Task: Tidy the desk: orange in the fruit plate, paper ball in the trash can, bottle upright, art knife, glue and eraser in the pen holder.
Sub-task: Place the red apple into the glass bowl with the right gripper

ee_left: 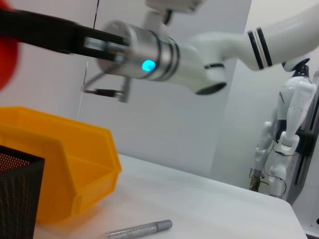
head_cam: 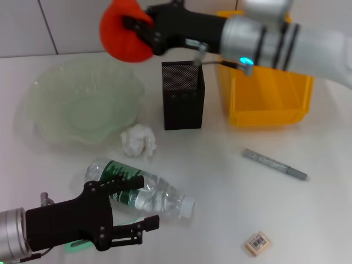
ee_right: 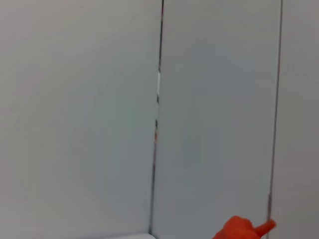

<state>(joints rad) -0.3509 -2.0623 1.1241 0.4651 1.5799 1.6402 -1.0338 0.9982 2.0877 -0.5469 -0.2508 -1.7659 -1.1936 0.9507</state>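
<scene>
Orange (head_cam: 127, 33): held up high in the right gripper (head_cam: 137, 32), fingers pinching it from the side.
Plate (head_cam: 49, 96): on the table, down and to the left of the orange, not quite under it.
Next move, a guess: go a bit more left, then down, then let go over the plate.
Nearer arm for the orange: right, already holding it.
Left gripper (head_cam: 132, 206): low at the near edge, fingers spread, touching nothing.
Bottle (head_cam: 140, 190): lying flat just past the left fingers, cap toward the right, long way running left to right.
Nearer arm for the bottle: left.
</scene>
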